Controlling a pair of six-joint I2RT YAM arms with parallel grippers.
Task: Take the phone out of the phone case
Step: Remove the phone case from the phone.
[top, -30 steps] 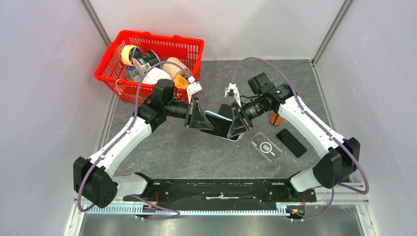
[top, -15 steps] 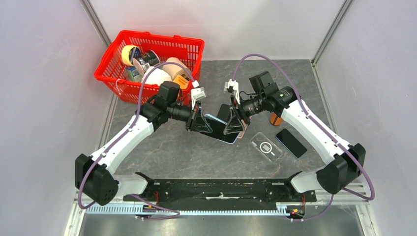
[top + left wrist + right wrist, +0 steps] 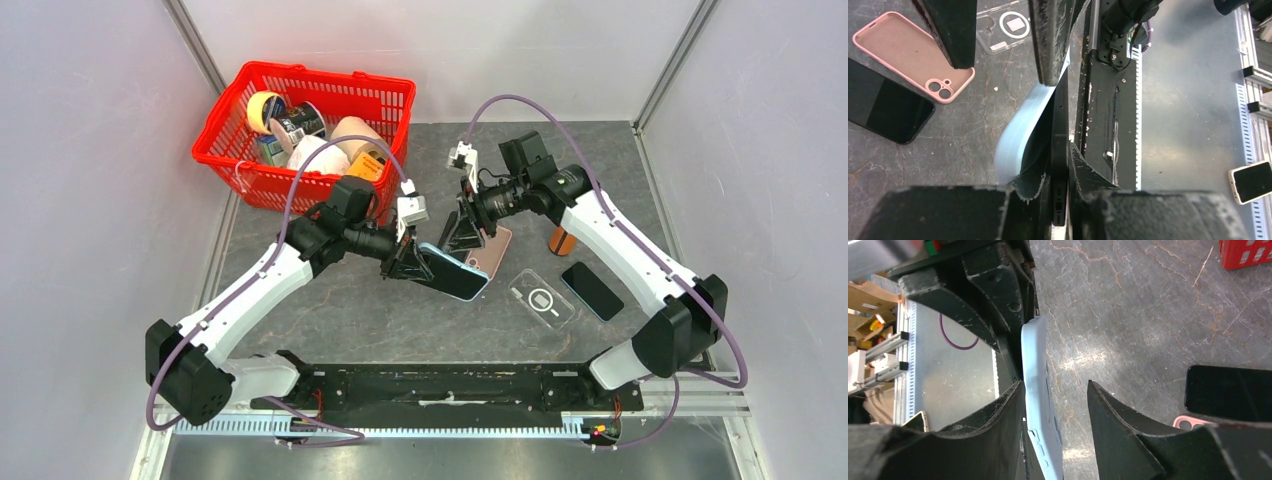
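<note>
My left gripper [image 3: 408,258] is shut on a black phone [image 3: 1059,135] that sits in a light blue case [image 3: 458,276], and holds it above the table. In the left wrist view [image 3: 1060,167] the case [image 3: 1018,137] bows away from the phone's edge on one side. My right gripper [image 3: 456,232] is at the phone's long back edge with its jaws open. In the right wrist view [image 3: 1055,386] the blue case [image 3: 1040,405] stands between the jaws, against the left finger [image 3: 998,415] and apart from the right one.
A pink case [image 3: 494,250], a clear case [image 3: 540,298] and a black phone [image 3: 592,290] lie on the table to the right. An orange object [image 3: 562,241] lies under the right arm. A red basket [image 3: 305,125] of goods stands at the back left.
My right gripper has drawn back toward the far side, uncovering the pink case. My left gripper has turned, so the phone now points down to the right.
</note>
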